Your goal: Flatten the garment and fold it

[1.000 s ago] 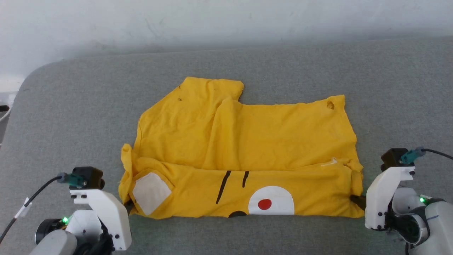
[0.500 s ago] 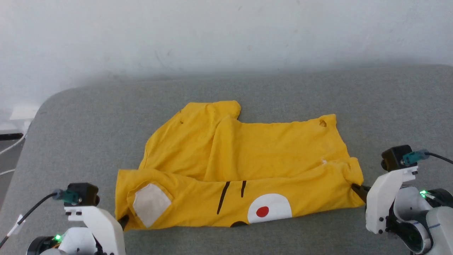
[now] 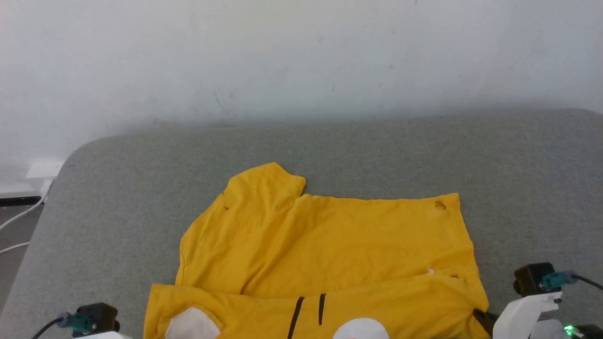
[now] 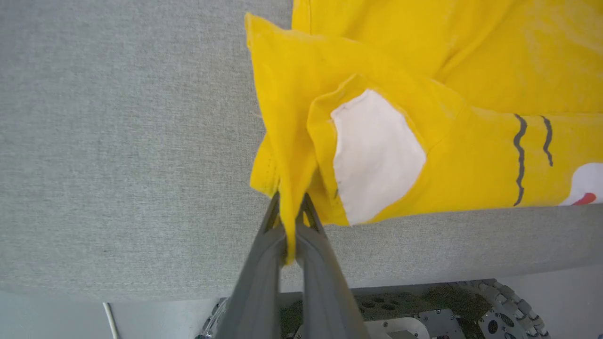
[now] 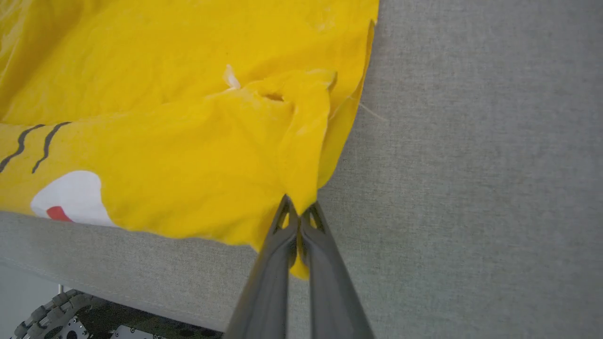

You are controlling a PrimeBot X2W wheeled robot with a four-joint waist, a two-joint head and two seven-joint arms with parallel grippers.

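Note:
The garment (image 3: pixel 330 245), a bright yellow T-shirt, lies on the grey table with its near edge folded over, showing white patches, black lines and a red dot. In the left wrist view my left gripper (image 4: pixel 289 207) is shut on the garment's (image 4: pixel 377 94) near left corner, with bunched cloth pinched between the fingers. My right gripper (image 5: pixel 298 213) is shut on the near right corner of the garment (image 5: pixel 165 117). In the head view the right gripper (image 3: pixel 483 318) touches the cloth's right edge at the bottom.
The grey padded table (image 3: pixel 377 155) stretches wide behind and beside the shirt, up to a white wall (image 3: pixel 282 56). Its rounded left corner has cables (image 3: pixel 19 221) beyond it. The table's front edge and my base (image 4: pixel 424 310) lie just below the grippers.
The head view has shifted, so the table sits lower in the picture. My right gripper has closed on the right corner. The cloth between the two grippers now lies tauter and flatter.

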